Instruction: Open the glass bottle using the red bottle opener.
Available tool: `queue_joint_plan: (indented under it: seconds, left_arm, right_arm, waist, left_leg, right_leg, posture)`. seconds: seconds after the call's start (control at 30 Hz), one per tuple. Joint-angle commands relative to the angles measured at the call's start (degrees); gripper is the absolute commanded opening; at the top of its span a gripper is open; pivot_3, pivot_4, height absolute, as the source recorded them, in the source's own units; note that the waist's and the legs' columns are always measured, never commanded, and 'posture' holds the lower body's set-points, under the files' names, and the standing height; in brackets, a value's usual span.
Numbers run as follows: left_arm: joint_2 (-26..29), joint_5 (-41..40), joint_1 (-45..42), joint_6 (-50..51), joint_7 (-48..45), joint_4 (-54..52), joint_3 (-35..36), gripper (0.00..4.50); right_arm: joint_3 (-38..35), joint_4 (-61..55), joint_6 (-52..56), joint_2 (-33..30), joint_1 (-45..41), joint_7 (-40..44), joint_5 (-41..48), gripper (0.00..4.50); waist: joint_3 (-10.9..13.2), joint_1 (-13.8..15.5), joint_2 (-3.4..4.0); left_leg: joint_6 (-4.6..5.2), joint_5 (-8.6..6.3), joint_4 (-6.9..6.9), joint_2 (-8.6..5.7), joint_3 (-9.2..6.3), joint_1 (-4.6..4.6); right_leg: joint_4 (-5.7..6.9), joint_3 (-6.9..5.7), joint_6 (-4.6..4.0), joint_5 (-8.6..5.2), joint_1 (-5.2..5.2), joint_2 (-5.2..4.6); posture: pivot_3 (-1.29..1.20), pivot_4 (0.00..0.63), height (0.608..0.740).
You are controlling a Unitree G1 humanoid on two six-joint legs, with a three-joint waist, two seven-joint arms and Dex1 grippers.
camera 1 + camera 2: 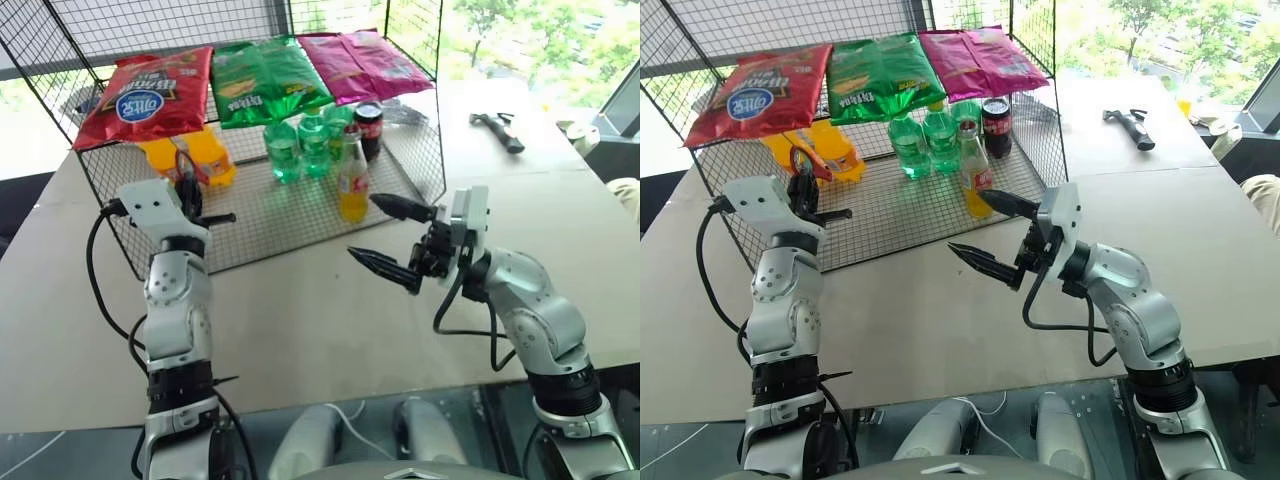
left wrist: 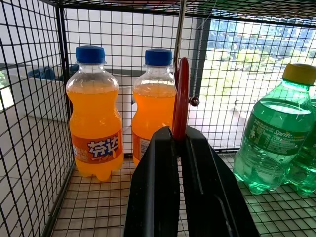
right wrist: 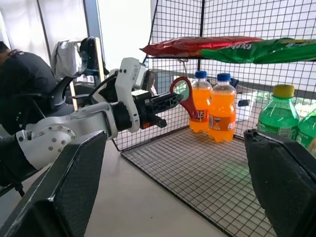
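Note:
The red bottle opener (image 2: pixel 180 96) hangs on a thin metal hook under the wire rack's top shelf, at the rack's left front. My left gripper (image 2: pixel 176 134) is shut on the lower edge of its ring; the ring head (image 3: pixel 183 93) stands above the fingers. The glass bottle (image 1: pixel 352 181), with orange-yellow drink and a red-and-white label, stands upright on the rack's floor near its front edge. My right gripper (image 1: pixel 365 228) is open just in front of the bottle, pointing left, with nothing between its fingers.
The wire rack (image 1: pixel 270 225) has mesh walls and a low top shelf bearing red, green and pink snack bags (image 1: pixel 265 78). Inside stand orange soda bottles (image 2: pixel 95 111), green Sprite bottles (image 1: pixel 300 148) and a dark cola can (image 1: pixel 368 128). A hammer (image 1: pixel 497 129) lies far right.

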Motion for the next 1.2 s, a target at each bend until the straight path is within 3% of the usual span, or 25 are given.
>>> queue_joint_plan:
  seconds: [0.03,0.47,1.2]
  left_arm:
    - [-0.4,-1.8,-0.7,-0.3,-0.3,-3.3,0.1,0.04]
    - [-3.5,-15.4,0.0,0.0,-6.8,-8.2,0.8,0.04]
    - [-4.2,-26.6,3.4,1.7,-8.0,-9.6,3.9,0.04]
  right_arm:
    - [-1.0,-2.5,-0.8,0.4,-1.4,-0.3,1.4,4.50]
    - [-0.9,-1.5,-1.4,0.6,-1.6,-0.8,0.6,4.50]
    - [-0.6,0.4,-2.6,0.8,-0.9,-0.5,-0.5,4.50]
  waist:
    - [0.0,0.0,0.00]
    - [0.0,0.1,-0.02]
    - [0.0,0.0,-0.04]
  left_leg:
    - [0.00,0.00,0.01,0.00,0.00,0.00]
    - [0.00,0.00,0.11,-0.05,-0.03,-0.04]
    - [0.00,0.00,0.16,-0.06,-0.07,-0.04]
  right_leg:
    - [0.01,0.00,0.00,0.00,0.00,0.00]
    - [0.07,-0.02,0.00,0.00,0.00,-0.01]
    - [0.06,-0.05,0.00,0.00,0.04,0.06]
  posture:
    - [0.00,0.150,0.740]
    - [0.00,0.150,0.740]
    - [0.00,0.150,0.740]
